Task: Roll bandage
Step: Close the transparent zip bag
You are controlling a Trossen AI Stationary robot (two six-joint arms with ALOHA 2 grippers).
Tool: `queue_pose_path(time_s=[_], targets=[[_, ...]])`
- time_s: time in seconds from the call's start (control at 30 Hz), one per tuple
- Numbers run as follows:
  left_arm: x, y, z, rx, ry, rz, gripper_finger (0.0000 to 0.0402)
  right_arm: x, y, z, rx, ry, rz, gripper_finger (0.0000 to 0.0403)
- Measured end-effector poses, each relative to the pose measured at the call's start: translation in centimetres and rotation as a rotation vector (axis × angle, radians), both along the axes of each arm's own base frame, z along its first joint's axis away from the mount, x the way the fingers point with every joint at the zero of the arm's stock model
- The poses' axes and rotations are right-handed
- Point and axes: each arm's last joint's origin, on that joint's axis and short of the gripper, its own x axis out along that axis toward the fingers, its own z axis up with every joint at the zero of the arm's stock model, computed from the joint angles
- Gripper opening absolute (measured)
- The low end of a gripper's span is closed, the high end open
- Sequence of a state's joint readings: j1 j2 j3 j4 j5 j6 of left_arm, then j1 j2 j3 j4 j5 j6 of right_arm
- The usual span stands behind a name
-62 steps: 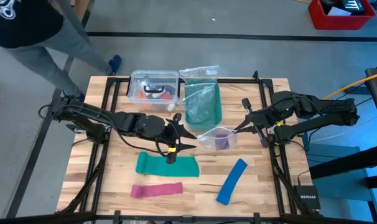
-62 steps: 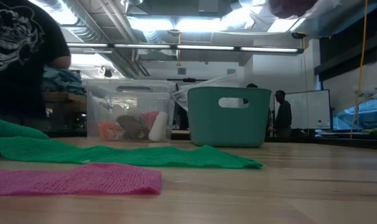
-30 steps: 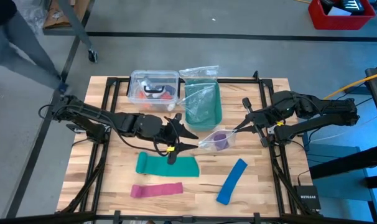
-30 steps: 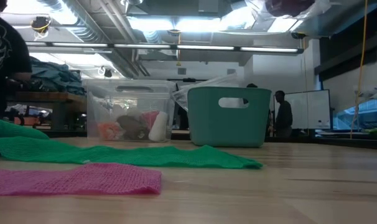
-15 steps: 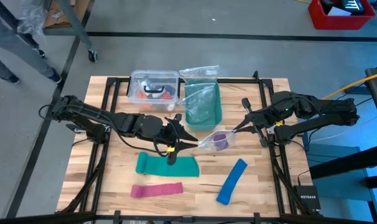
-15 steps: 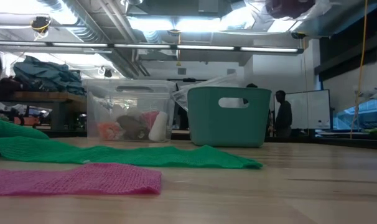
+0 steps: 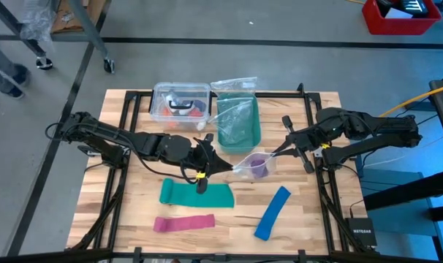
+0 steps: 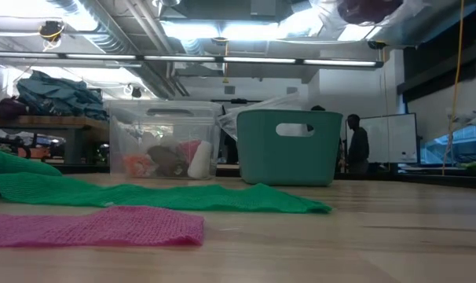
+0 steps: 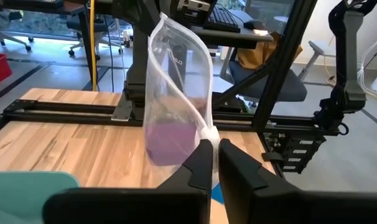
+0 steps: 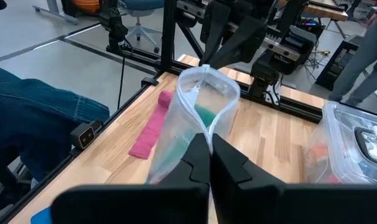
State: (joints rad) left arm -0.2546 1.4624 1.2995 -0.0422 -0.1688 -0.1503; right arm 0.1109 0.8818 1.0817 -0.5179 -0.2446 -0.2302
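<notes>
The bandage is a small purple roll (image 7: pixel 259 165) sitting in the bottom of a clear plastic bag (image 7: pixel 252 164), which hangs above the table's middle between my two grippers. My left gripper (image 7: pixel 229 169) is shut on the bag's left edge and my right gripper (image 7: pixel 278 153) is shut on its right edge. In the left wrist view the purple roll (image 9: pixel 169 140) shows through the bag (image 9: pixel 176 87). The right wrist view looks into the bag's open mouth (image 10: pixel 207 87). My left gripper pinches the bag's side edge (image 9: pixel 208 133) between its two fingers, coming level from the table's left. The bag stands upright beyond the fingertips, clear of the table. My right gripper pinches the bag's rim (image 10: pixel 206 128) at the mouth's near side between its two fingers, coming from the table's right and slanting down. The bag hangs from the hold with its mouth open, lifted clear.
A green cloth (image 7: pixel 196 193), a pink strip (image 7: pixel 183 223) and a blue strip (image 7: pixel 273 212) lie on the near half of the table. A teal bin (image 7: pixel 238 123) and a clear lidded box (image 7: pixel 181 102) stand at the far edge. A person's legs (image 7: pixel 6 69) show beyond the far left corner.
My left gripper has shut, taking hold of the bag's left edge; a second ago its fingers stood spread apart beside the bag. The bag and my right gripper have stayed about where they were. The person at the far left has walked farther away.
</notes>
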Motion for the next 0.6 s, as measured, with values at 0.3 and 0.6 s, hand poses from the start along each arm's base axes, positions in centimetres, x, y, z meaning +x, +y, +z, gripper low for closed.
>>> queue_pose_path(time_s=[0.3, 0.6], targets=[[-0.02, -0.02, -0.07, 0.002, 0.007, -0.001, 0.0038, -0.01, 0.0, 0.01, -0.002, -0.001, 0.0, 0.0], [-0.02, -0.02, -0.07, -0.002, 0.008, 0.0, 0.0086, -0.01, 0.0, 0.01, -0.004, -0.002, 0.001, 0.0]])
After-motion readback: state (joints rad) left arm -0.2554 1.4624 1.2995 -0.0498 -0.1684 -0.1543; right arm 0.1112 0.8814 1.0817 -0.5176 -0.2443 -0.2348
